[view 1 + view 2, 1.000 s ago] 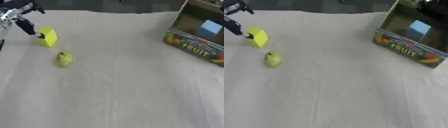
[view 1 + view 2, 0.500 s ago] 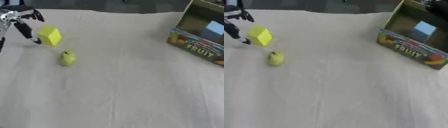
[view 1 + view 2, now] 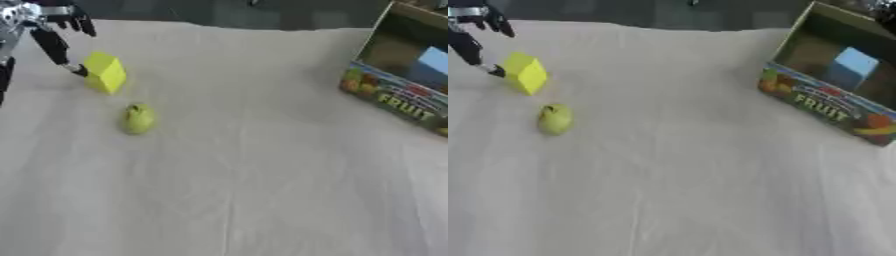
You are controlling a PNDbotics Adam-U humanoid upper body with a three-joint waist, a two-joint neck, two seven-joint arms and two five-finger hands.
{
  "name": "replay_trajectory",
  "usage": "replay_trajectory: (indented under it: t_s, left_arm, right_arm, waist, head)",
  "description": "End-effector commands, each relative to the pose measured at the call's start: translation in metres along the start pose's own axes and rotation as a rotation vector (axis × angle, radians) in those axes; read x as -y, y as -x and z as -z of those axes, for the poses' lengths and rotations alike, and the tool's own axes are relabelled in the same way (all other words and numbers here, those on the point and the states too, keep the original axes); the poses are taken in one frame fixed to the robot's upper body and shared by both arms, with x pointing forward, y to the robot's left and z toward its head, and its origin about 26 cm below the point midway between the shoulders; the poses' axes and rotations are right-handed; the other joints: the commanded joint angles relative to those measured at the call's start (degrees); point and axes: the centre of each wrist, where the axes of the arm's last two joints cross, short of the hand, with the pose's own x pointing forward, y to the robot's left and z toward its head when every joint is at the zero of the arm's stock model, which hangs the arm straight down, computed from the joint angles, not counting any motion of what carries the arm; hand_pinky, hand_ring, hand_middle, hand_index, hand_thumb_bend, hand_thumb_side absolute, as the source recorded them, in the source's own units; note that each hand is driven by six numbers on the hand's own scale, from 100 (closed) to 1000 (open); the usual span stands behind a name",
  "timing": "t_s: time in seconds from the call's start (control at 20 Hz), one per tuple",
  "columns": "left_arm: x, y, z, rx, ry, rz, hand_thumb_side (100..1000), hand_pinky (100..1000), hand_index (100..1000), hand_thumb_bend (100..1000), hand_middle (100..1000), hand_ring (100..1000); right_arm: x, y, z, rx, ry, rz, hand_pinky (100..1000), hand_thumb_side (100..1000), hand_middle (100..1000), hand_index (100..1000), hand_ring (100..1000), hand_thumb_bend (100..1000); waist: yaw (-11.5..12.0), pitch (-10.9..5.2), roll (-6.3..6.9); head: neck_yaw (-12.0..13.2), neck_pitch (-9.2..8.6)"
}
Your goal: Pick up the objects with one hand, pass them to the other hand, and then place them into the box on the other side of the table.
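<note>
At the upper left of the frame the left hand point(image 3: 52, 30) hangs over the cloth-covered table point(image 3: 262, 165) with its fingers spread and straight, one fingertip touching or just beside the left face of a yellow block point(image 3: 105, 73); it grips nothing. The block still rests flat on the cloth, so the pick-up seems only begun. Just below the block, apart from it, a yellow-green fruit point(image 3: 137, 118) lies untouched on the cloth. At the upper right stands the box point(image 3: 833, 102), upright with its open top up, with fruit pictures and the word FRUIT on its front wall. Inside it rests a blue block point(image 3: 850, 67), so one piece appears delivered already. By my reading two pieces remain to be lifted, handed over and boxed. The right hand seems to show only in part, at the top right edge of the right eye view.
</note>
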Motion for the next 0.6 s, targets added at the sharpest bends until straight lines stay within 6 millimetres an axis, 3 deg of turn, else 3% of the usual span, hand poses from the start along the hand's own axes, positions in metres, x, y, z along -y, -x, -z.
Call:
replay_trajectory:
  t_s: [0.05,0.25,0.6]
  left_arm:
    - [-0.0197,-0.0021,-0.0083,-0.002,-0.042,0.03,100,857,791,687,764,839]
    - [-0.0196,-0.0047,-0.0064,-0.013,-0.019,0.084,100,888,818,680,808,883]
    - [-0.0183,-0.0017,-0.0066,-0.072,-0.022,0.189,100,893,822,648,800,888]
  right_arm:
    - [0.012,-0.0078,0.001,0.016,0.015,0.013,1000,570,747,860,1000,100]
    - [0.0122,-0.0093,0.0015,0.018,0.013,0.034,1000,573,744,858,1000,100]
    - [0.013,-0.01,0.0019,0.015,0.022,0.034,1000,574,738,853,1000,100]
  waist:
    - [-0.1,-0.86,-0.01]
    - [-0.2,-0.34,0.0]
    - [-0.4,0.32,0.23]
  head:
    - [-0.1,-1.16]
    - [-0.2,-1.38]
    - [0.0,-1.75]
